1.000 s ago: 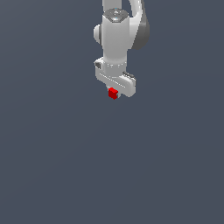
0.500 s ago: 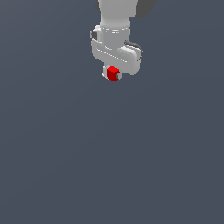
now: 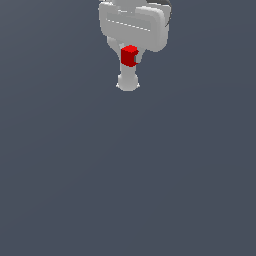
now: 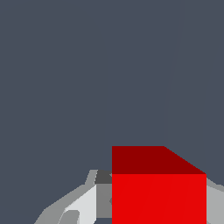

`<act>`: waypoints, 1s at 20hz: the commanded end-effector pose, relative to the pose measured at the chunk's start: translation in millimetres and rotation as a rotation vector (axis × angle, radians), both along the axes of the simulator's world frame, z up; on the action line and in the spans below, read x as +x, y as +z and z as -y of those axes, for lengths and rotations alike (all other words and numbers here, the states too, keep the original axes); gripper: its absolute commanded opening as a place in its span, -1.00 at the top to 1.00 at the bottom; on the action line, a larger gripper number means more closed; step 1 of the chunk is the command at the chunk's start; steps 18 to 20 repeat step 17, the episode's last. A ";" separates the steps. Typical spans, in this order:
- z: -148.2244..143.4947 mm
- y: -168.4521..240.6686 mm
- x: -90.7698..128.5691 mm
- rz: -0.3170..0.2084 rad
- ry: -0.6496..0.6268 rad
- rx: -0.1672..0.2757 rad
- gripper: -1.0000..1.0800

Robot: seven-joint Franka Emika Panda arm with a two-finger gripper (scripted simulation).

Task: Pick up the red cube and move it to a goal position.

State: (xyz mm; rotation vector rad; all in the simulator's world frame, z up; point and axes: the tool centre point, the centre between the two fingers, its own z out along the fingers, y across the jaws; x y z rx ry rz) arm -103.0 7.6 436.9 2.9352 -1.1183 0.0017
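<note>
The main risk, as I judge it, is the small, plain, bright red cube (image 3: 129, 55) slipping out of the white robot gripper (image 3: 130, 60) on the way to the goal. The cube is much narrower than the gripper body, so only small finger surfaces bear on it; a sharp swing or a sudden stop could twist it loose, and it would drop onto the flat dark grey ground (image 3: 125, 175) far from any goal. No goal marker shows in either view, so overshooting or stopping short is a second risk.

The gripper is clenched on the cube. In the exterior view the cube sits in the upper middle of the frame, just under the pale gripper body, with a grey finger (image 3: 137, 58) touching its side. In the wrist view the cube (image 4: 158, 192) fills the lower right of the frame, with pale finger parts (image 4: 83, 203) beside it on both sides. It appears lifted clear of the ground.
</note>
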 end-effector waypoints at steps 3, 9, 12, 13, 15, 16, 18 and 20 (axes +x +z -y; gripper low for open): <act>0.2 29.6 1.2 -0.001 0.001 0.000 1.00; 0.3 52.4 3.1 -0.001 0.001 0.001 1.00; 0.3 57.7 3.8 -0.001 0.001 0.001 1.00; 0.4 58.7 4.0 -0.001 0.001 0.001 1.00; 0.4 59.3 4.3 -0.001 0.001 0.001 1.00; 0.4 59.0 4.5 -0.001 0.001 0.001 1.00; 0.4 58.7 4.5 -0.001 0.001 0.001 1.00; 0.4 58.7 4.5 -0.001 0.001 0.001 1.00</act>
